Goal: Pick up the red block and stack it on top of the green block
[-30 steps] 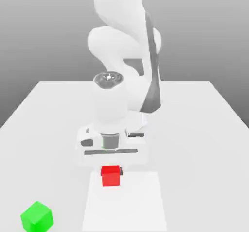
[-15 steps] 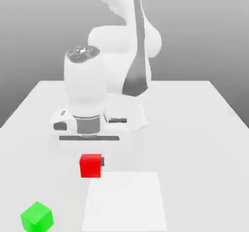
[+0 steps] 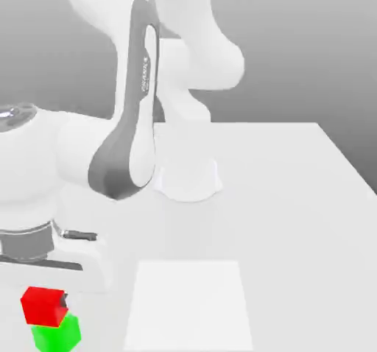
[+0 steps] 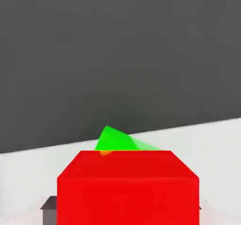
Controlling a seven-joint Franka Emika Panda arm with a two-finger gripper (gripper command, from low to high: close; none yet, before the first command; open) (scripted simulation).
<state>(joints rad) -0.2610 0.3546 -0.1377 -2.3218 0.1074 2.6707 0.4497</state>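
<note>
1. The red block (image 3: 43, 304) is sitting on top of the green block (image 3: 57, 333), way down in the near corner on the exterior view's left of the white table (image 3: 294, 218).
2. It's not a clean stack: red is shifted toward the exterior view's left and looks a bit turned relative to green, so some of green's top pokes out on the right.
3. The gripper (image 3: 44, 299) hangs straight down over the pair, with the white hand body right above the red block.
4. One dark fingertip (image 3: 63, 299) is visible just beside the red block's right face in the exterior view. In the hand view a dark pad (image 4: 49, 204) shows low next to the red block (image 4: 127, 188), with a sliver of green block (image 4: 115, 140) peeking out behind it.
5. The fingers look closed, squeezing the red block, so I'd call it still held.
6. A paler square patch (image 3: 189, 306) lies on the table to the right of the stack, well apart from it.
</note>
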